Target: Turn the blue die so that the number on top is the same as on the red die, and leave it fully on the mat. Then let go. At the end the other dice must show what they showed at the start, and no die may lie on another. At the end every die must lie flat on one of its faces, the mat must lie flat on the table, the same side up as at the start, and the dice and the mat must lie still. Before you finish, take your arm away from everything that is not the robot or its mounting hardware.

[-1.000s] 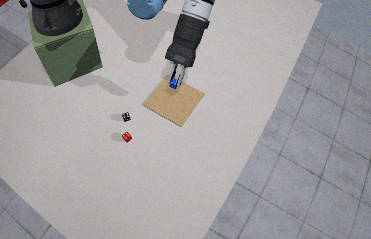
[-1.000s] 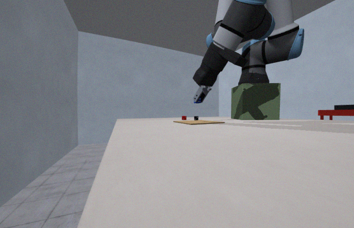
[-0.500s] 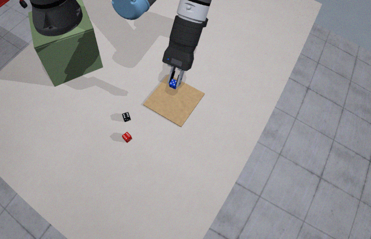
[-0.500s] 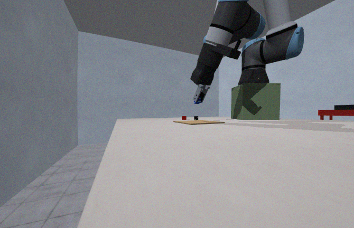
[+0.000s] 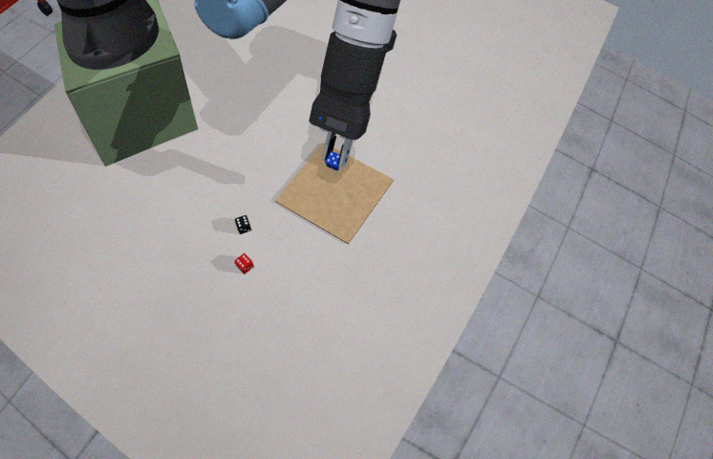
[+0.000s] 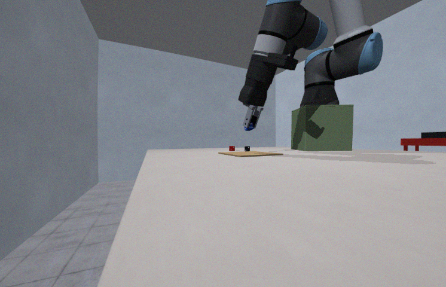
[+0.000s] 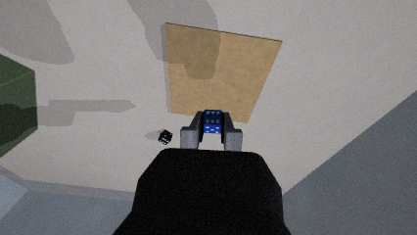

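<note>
My gripper (image 5: pixel 335 161) (image 6: pixel 249 126) (image 7: pixel 212 120) is shut on the blue die (image 5: pixel 333 161) (image 6: pixel 249 128) (image 7: pixel 213 117) and holds it tilted in the air. The blue die shows a face with two rows of pips and a face with several scattered pips in the wrist view. The tan mat (image 5: pixel 343 210) (image 6: pixel 268 154) (image 7: pixel 245 78) lies flat below. The red die (image 5: pixel 244 263) (image 6: pixel 231 148) rests on the table, its top with two rows of pips; it is not visible in the wrist view. The blue die's underside is hidden.
A black die (image 5: pixel 243 224) (image 6: pixel 247 148) (image 7: pixel 165 137) rests on the table off the mat, near the red die. The green base block (image 5: pixel 144 113) (image 6: pixel 335 131) (image 7: pixel 20 98) stands on the table. A red stand (image 6: pixel 439 142) is in the right background.
</note>
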Action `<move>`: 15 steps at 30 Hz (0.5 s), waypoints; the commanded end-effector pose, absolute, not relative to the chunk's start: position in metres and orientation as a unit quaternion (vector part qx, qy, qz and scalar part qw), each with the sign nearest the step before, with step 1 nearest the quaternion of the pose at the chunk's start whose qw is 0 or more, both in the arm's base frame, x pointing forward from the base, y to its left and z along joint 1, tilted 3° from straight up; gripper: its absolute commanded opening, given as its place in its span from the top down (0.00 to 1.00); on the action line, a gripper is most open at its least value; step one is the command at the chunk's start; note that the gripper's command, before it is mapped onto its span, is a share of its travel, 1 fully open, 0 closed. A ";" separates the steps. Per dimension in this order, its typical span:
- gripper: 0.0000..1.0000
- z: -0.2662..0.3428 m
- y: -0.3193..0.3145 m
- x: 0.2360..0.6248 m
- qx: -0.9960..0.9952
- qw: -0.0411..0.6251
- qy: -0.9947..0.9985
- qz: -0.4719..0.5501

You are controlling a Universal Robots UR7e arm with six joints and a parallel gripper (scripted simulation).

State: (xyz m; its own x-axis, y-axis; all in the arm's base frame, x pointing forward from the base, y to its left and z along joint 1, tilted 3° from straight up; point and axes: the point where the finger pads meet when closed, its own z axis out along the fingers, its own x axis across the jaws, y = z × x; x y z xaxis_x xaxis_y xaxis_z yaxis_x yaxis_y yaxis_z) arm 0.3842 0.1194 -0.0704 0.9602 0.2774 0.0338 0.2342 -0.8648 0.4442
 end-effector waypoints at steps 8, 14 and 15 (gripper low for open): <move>0.60 -0.071 0.117 0.384 0.978 0.153 0.136 0.035; 0.60 -0.069 0.116 0.386 0.984 0.110 0.137 0.033; 0.60 -0.068 0.116 0.386 0.984 0.107 0.138 0.033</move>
